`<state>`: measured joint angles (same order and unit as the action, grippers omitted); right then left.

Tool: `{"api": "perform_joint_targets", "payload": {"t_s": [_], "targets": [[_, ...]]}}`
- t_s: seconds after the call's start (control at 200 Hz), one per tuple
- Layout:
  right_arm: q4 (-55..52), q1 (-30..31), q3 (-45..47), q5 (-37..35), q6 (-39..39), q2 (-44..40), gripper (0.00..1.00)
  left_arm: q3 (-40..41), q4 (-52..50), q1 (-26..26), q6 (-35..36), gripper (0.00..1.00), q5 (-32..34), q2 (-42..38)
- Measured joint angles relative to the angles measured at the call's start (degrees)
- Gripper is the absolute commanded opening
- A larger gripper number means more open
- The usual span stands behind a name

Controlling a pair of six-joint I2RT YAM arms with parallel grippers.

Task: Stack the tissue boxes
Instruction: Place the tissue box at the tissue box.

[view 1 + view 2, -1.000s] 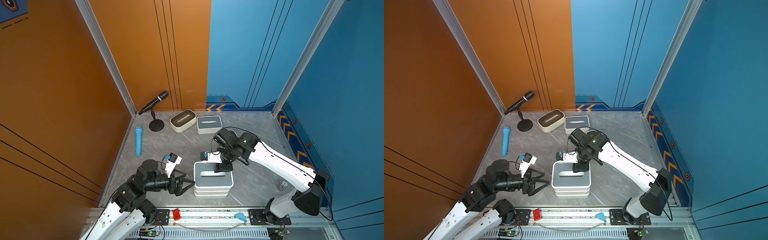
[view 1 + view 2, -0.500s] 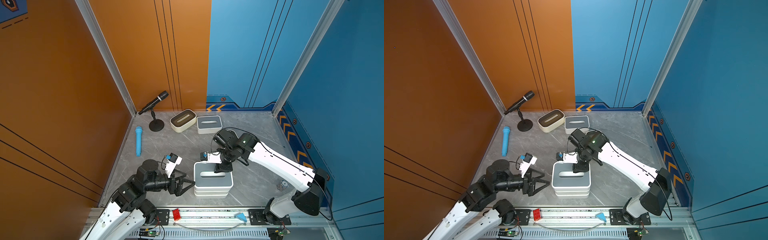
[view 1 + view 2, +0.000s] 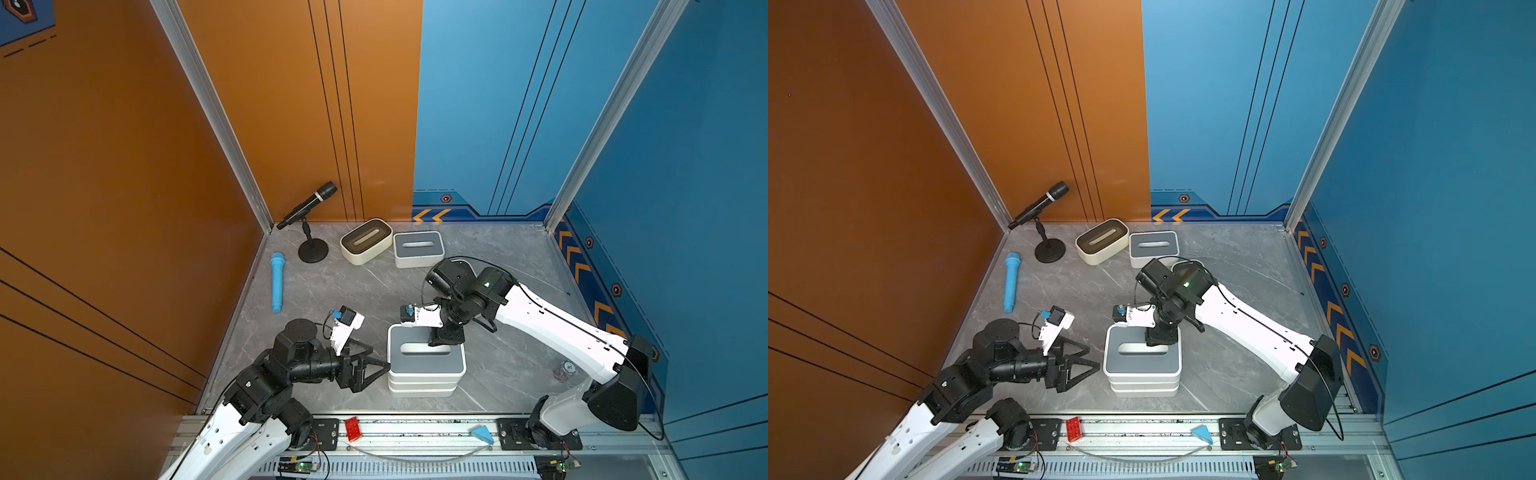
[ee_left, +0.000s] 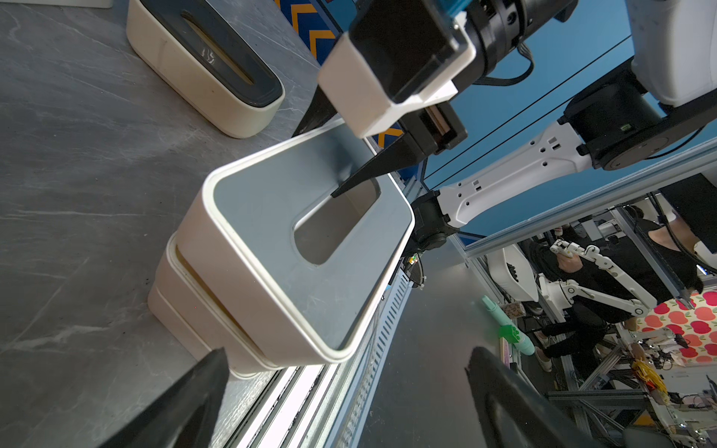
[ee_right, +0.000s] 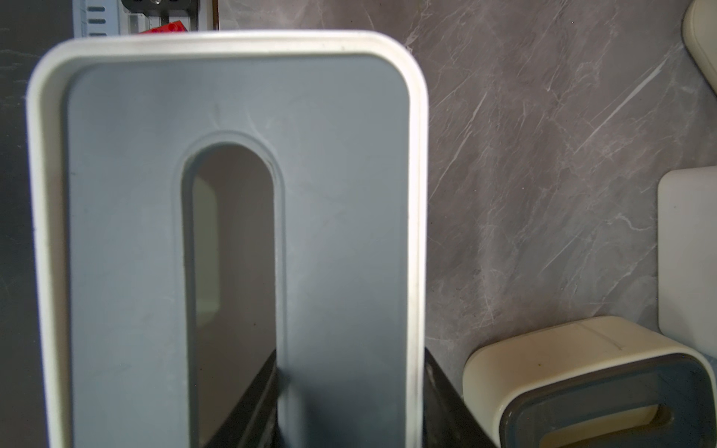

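1. My right claw (image 3: 444, 337) is closed on the top box (image 3: 428, 362). One finger goes down into the slot (image 3: 424, 348) and the other sits outside the long wall that faces the counter's back edge.
2. The top box lies on two white boxes (image 3: 419, 385) near the middle of the front edge of the counter (image 3: 332, 282). Its long axis and slot run along that edge. In the left wrist view one side shows a gap beneath it, so I judge it is not fully seated.
3. My left claw (image 3: 376, 360) is spread wide and holds nothing. It points at the stack's short end on the left-edge side, just beside it and not touching.
4. Three boxes are left to fetch, two at the back edge and well apart from the stack, and one partly hidden behind my right arm. The grey-lidded box (image 3: 417, 248) lies straight beyond my right claw with its long axis along the back edge. The brown-lidded box (image 3: 365, 241) is just beside it toward the back left corner, turned at a slant.
5. My right arm is the nearer one to all three, so I judge the next fetch falls to it once the top box settles.
6. The counter is smooth grey marble-patterned slab. A microphone on its stand (image 3: 308, 205) occupies the back left corner, and a blue microphone (image 3: 277, 282) lies along the left edge.
7. Orange panels and blue panels wall the counter in on three sides. A metal rail (image 3: 415, 432) runs along the front.
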<state>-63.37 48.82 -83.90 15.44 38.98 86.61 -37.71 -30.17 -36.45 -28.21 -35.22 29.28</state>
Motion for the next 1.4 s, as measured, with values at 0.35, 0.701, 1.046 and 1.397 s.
{"api": "perform_joint_targets", "payload": {"t_s": [0.35, 0.701, 1.046, 1.397], "targets": [[0.0, 0.0, 0.4, -0.3, -0.1, 0.0, 0.31, 0.0, 0.0, 0.0, -0.2, 0.98, 0.0, 0.0], [0.0, 0.2, 0.4, -0.3, -0.1, 0.0, 0.31, 0.0, 0.0, 0.0, -0.2, 0.98, 0.0, 0.0], [0.0, 0.4, 0.4, -0.3, -0.3, 0.1, 0.32, 0.0, 0.0, 0.0, -0.2, 0.98, 0.0, 0.0], [0.0, 0.4, 0.6, -0.5, -0.3, 0.5, 0.32, 0.0, 0.0, 0.0, -0.2, 0.98, 0.0, 0.0]]}}
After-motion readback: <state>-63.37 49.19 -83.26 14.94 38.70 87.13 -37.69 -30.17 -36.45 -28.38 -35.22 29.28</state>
